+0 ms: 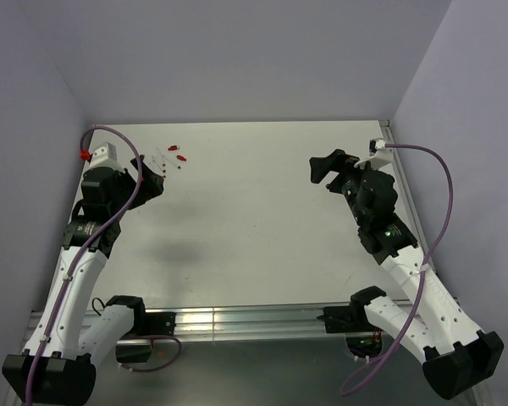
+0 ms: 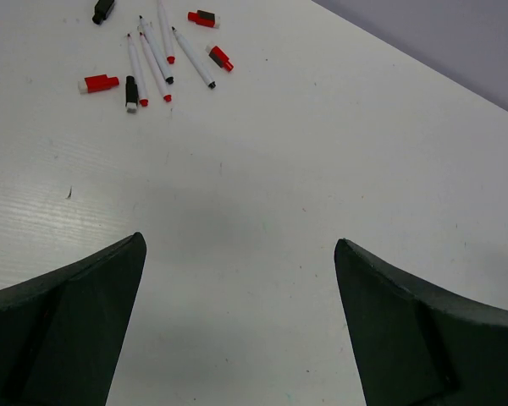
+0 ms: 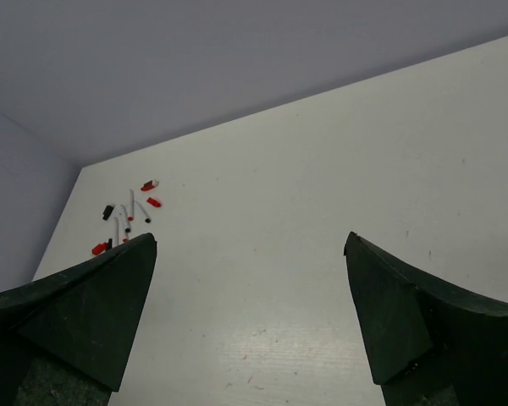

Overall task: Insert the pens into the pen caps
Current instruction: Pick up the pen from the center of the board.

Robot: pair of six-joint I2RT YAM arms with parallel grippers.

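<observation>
Several thin white pens (image 2: 152,61) lie in a loose bunch at the table's far left, also seen small as pens (image 1: 161,161) from above. Around them lie short pen caps: a red cap (image 2: 99,83), a black cap (image 2: 131,91), another black cap (image 2: 104,10) and two more red caps (image 2: 203,18) (image 2: 220,57). My left gripper (image 2: 239,241) is open and empty, just short of the bunch; from above the left gripper (image 1: 152,175) sits right beside it. My right gripper (image 3: 251,238) is open and empty, far to the right. The right wrist sees the pens (image 3: 127,211) in the distance.
The white table (image 1: 254,220) is walled at the back and on both sides. A metal rail (image 1: 237,321) runs along the near edge between the arm bases. Purple cables (image 1: 444,186) loop off each wrist.
</observation>
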